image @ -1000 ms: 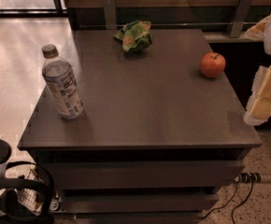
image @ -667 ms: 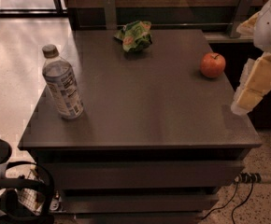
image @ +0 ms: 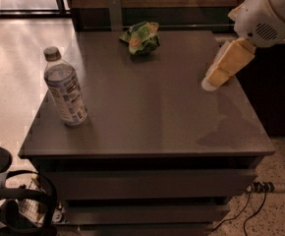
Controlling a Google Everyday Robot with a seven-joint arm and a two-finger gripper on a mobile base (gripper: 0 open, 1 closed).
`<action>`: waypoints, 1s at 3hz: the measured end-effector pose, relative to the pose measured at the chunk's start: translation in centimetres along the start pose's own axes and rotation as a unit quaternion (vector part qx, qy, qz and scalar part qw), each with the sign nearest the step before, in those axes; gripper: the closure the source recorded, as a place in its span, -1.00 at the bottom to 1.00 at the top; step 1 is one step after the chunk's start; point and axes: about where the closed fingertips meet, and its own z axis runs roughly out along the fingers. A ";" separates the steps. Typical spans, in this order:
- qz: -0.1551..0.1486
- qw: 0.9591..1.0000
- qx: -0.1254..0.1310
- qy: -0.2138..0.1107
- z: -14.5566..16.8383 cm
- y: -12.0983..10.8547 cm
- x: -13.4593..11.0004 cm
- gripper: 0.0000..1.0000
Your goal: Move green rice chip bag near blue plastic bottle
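Observation:
The green rice chip bag [image: 141, 37] lies crumpled at the back middle of the dark grey table [image: 152, 117]. The blue plastic bottle [image: 65, 88] stands upright near the table's left edge, well apart from the bag. My gripper [image: 212, 81], tan-coloured under the white arm [image: 272, 11], hangs over the table's right side, to the right of the bag and in front of it. It holds nothing that I can see.
The table has drawers [image: 147, 183] below its front edge. A metal post [image: 114, 13] stands behind the bag. A black wheeled object [image: 5, 200] sits on the floor at the lower left. Cables and a power strip [image: 263, 187] lie at the lower right.
The arm and gripper have moved in from the right edge, leftward and over the table. They now cover the spot where a red apple showed before. Bag and bottle have not moved.

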 end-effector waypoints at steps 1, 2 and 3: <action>0.026 0.998 0.029 -0.038 1.9 -2.7 -2.4 -1.00; 0.041 0.996 0.060 -0.051 3.8 -5.3 -4.7 -1.00; 0.060 0.994 0.080 -0.044 6.2 -7.2 -5.3 -1.00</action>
